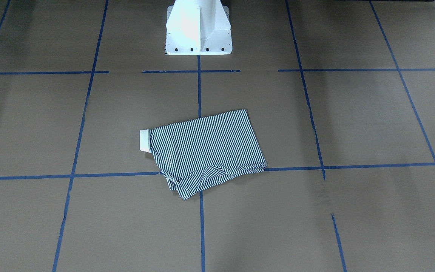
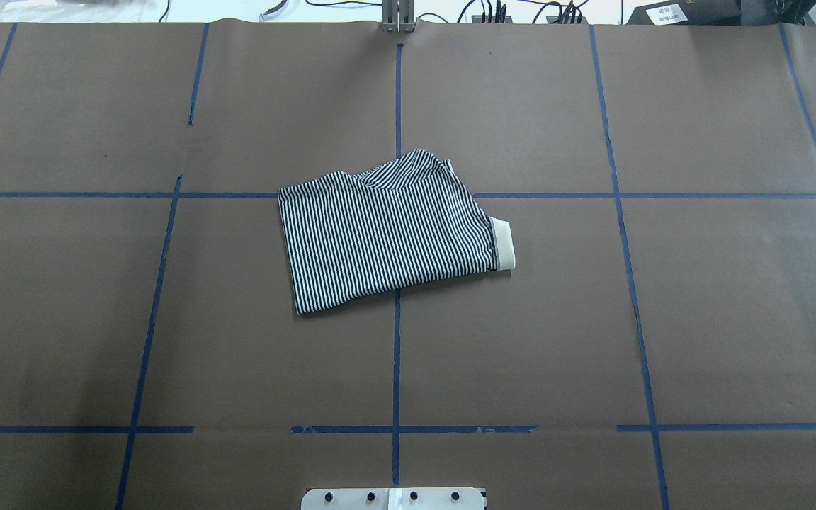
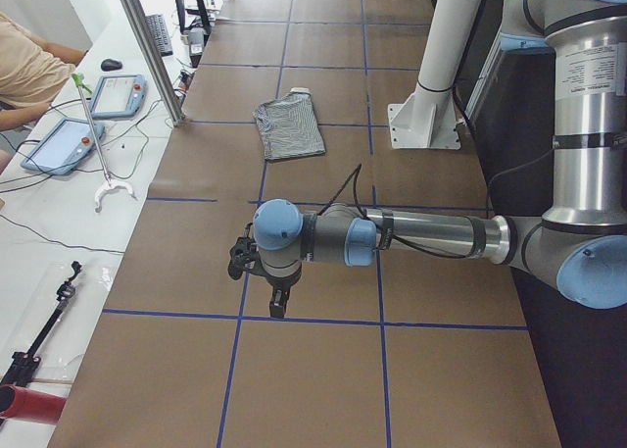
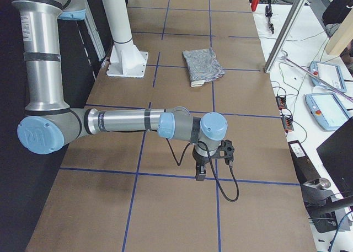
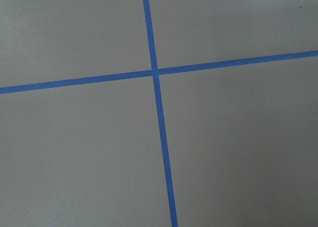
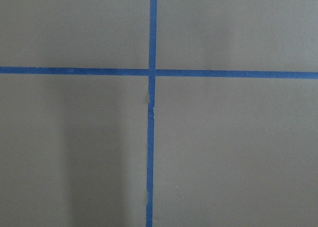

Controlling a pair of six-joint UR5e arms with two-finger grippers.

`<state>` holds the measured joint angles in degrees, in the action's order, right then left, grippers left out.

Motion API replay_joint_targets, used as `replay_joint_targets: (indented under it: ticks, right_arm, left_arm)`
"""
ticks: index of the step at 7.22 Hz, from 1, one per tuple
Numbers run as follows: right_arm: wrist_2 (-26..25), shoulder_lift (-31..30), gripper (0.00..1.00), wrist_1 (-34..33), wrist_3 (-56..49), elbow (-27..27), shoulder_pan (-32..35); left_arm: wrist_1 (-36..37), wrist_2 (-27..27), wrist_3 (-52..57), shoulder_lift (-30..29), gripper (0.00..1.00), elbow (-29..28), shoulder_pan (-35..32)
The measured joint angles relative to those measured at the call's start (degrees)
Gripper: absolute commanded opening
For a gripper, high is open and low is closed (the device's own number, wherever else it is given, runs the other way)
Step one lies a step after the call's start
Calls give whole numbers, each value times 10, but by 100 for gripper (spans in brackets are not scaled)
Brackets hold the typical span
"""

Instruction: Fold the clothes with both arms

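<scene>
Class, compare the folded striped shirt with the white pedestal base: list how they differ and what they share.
The shirt is navy-and-white striped; the pedestal base is plain white. The shirt lies flat and folded; the pedestal base stands upright. Both sit on the brown table, on its centre tape line.

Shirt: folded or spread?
Folded: the polo shirt lies as a compact layered rectangle, cream collar poking out one end.

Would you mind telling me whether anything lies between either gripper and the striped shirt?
Nothing visible does. Between the left gripper, the right gripper and the polo shirt there is only flat brown table covering with blue tape lines.
</scene>
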<state>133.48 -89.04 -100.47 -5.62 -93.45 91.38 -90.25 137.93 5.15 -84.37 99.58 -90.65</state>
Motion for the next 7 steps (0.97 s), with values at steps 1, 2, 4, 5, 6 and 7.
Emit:
replay_joint_targets:
  ticks: [1,2,4,5,6,7]
  right_arm:
    - [1,-3,100,6,0,2,-1]
    - [1,-5,100,12,0,2,-2]
    - [1,-7,100,17,-4,-1,-2]
    - [3,-7,100,17,-4,-1,-3]
    - [6,-7,100,18,-3,-1,-5]
    - [7,-7,100,18,-4,-1,-7]
  left_arm:
    - [0,-3,0,1,100,9,0]
    - [0,-4,0,3,100,18,0]
    - [0,1,0,7,100,20,0]
    - [0,2,1,8,100,20,0]
    - [-1,3,1,8,100,18,0]
    - [-4,3,1,7,100,15,0]
